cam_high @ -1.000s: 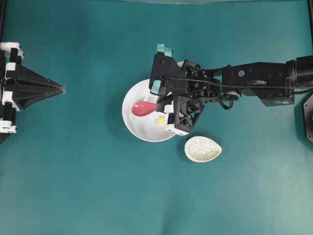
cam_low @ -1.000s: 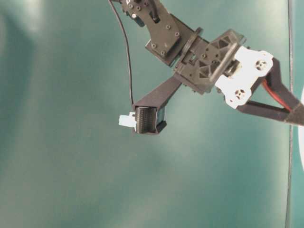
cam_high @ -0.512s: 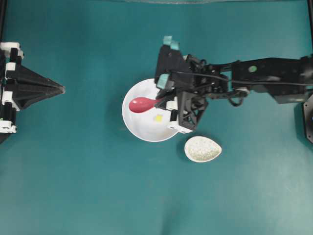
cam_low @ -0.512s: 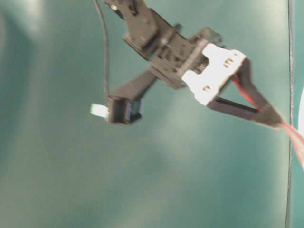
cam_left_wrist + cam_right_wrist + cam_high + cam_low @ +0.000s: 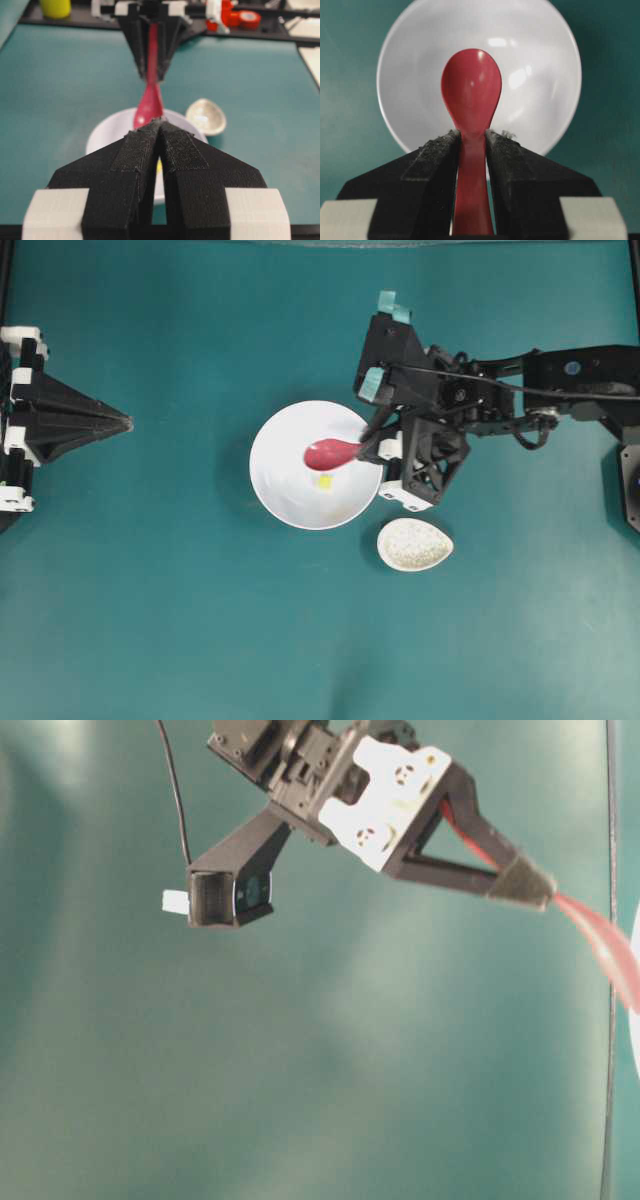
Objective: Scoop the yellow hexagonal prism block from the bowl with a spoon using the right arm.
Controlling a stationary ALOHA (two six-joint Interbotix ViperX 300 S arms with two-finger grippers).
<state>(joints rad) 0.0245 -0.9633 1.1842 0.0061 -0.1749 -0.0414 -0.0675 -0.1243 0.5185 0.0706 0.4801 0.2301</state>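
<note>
Gripping the spoon (image 5: 471, 95) by its handle, the right claw (image 5: 372, 445) is clenched, its two black fingers (image 5: 432, 165) pressed against either side of the pink-red shaft in the right wrist view. Spoon head points out over the bowl (image 5: 275, 490); the overhead view places it near the bowl's middle. Yellow hexagonal prism block (image 5: 324, 481) lies on the bowl floor just beside the spoon head, on its lower edge in that view; contact cannot be judged from above. In the right wrist view the spoon's hollow shows bare and glossy, with no yellow in it, and the block itself is not visible there. From table level the spoon slants downward out of the claw toward the white rim at the frame's right edge. Left claw (image 5: 161, 150) is parked at the far left of the desk (image 5: 180, 620), well apart from the bowl, fingers pressed together and holding nothing. Small speckled dish (image 5: 414, 544) sits just beside the bowl, lower right. Status: spoon grasp done, spoon brought to the bowl; block not yet on the spoon. Remaining, by my reading: slide the head under the block, then lift it clear without tipping it off.
</note>
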